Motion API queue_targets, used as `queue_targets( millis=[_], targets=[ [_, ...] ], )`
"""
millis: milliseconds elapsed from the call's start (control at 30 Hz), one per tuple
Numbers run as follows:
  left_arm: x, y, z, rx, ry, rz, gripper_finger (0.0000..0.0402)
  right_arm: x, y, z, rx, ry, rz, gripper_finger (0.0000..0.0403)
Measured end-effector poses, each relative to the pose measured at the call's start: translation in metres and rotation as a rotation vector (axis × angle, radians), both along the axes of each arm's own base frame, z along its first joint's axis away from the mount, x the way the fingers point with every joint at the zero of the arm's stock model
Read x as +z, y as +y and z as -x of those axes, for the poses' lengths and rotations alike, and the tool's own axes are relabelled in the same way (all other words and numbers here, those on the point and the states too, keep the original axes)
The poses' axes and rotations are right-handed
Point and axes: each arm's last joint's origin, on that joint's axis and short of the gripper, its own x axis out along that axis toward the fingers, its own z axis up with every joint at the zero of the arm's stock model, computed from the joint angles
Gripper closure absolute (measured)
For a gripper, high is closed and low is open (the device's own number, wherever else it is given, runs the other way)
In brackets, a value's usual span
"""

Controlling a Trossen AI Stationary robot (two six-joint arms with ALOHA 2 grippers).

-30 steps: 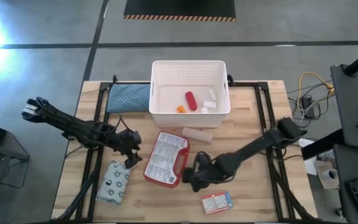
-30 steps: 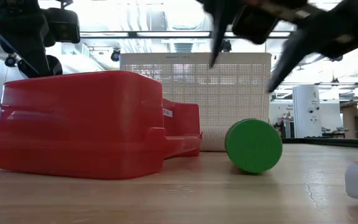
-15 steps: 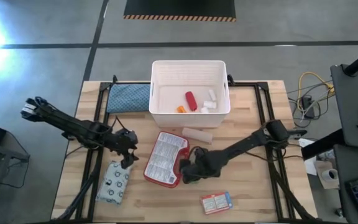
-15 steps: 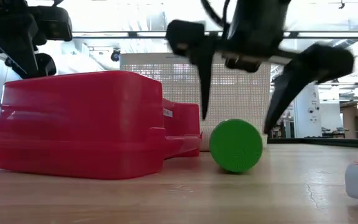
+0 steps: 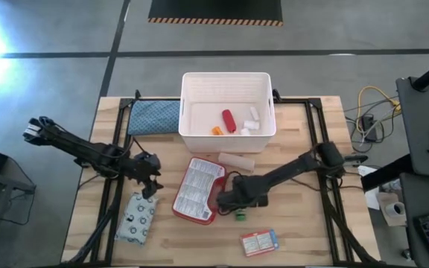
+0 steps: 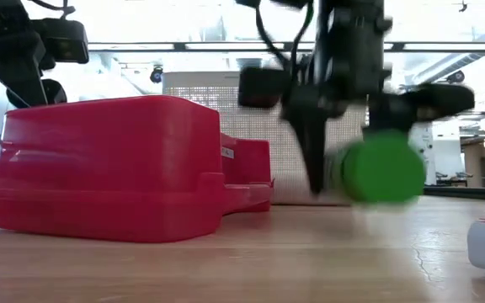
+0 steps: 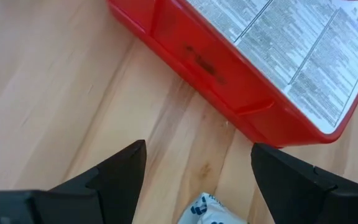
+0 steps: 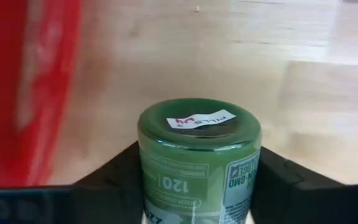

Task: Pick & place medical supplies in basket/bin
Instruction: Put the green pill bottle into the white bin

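One green plastic bottle (image 8: pixel 197 163) sits clamped between the right gripper (image 5: pixel 238 207) fingers, lifted clear of the wooden table (image 5: pixel 311 231) just beside the one flat red-edged case with a printed clear front (image 5: pixel 199 189). The right arm stretches low across the table from the right side. One grey-white patterned soft pouch (image 5: pixel 136 217) and one small box (image 5: pixel 259 241) lie on the table — the white slotted plastic tub (image 5: pixel 228 77) holds one red cylinder (image 5: pixel 229 120) and a few small white tubes (image 5: pixel 252 119). The left gripper (image 5: pixel 148 183) hovers with jaws spread between case and pouch.
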Motion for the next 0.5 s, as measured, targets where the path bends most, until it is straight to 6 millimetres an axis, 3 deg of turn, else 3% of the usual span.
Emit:
queue_targets(
  millis=[133, 200, 367, 500],
  targets=[
    [0.0, 0.002, 0.002, 0.015, -0.022, -0.012, 0.0133, 0.041, -0.007, 0.013, -0.012, -0.087, 0.055, 0.0237],
    [0.0, 0.002, 0.003, 0.018, -0.023, -0.016, 0.0133, 0.075, -0.014, 0.021, -0.048, -0.219, 0.152, 0.0237],
    [0.0, 0.003, 0.003, 0.029, -0.027, -0.028, 0.0133, 0.17, -0.053, 0.053, -0.213, -0.598, 0.628, 0.0223],
    [0.0, 0.003, 0.002, 0.034, -0.038, -0.032, 0.0133, 0.212, -0.098, 0.079, -0.231, -0.596, 0.972, 0.0155]
  ],
)
